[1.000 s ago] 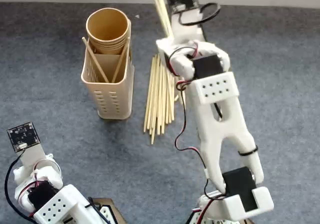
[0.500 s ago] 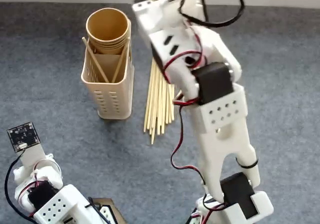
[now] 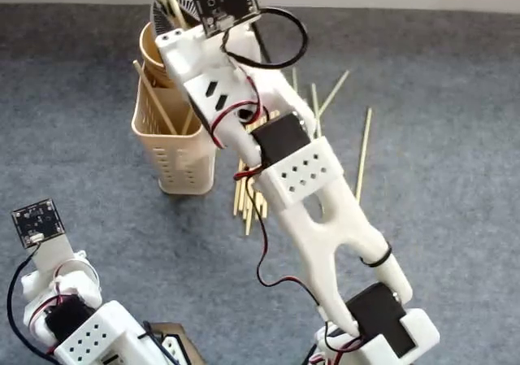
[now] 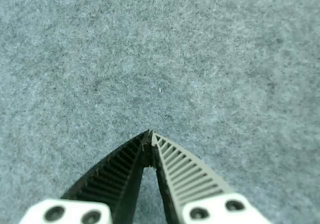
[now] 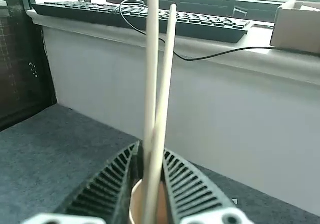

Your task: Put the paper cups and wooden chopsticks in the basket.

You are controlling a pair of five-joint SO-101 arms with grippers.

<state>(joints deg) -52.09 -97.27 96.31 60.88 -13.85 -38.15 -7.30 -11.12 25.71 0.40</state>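
Note:
My right gripper is shut on two wooden chopsticks that stand upright between its fingers. In the high view this gripper hangs over the stacked paper cups, which stand in the beige slotted basket. A cup rim shows just below the fingers. A few chopsticks lean inside the basket. A pile of chopsticks lies on the carpet right of the basket, partly under the right arm. My left gripper is shut on nothing, just above bare carpet.
Loose chopsticks lie scattered on the grey carpet right of the pile. The left arm is folded at the front left corner. A wall and a sill with a keyboard stand behind the table.
The right arm swung left from above the pile to above the cups, carrying the chopsticks. Several chopsticks right of the pile came into view from under the arm. The left arm has not moved.

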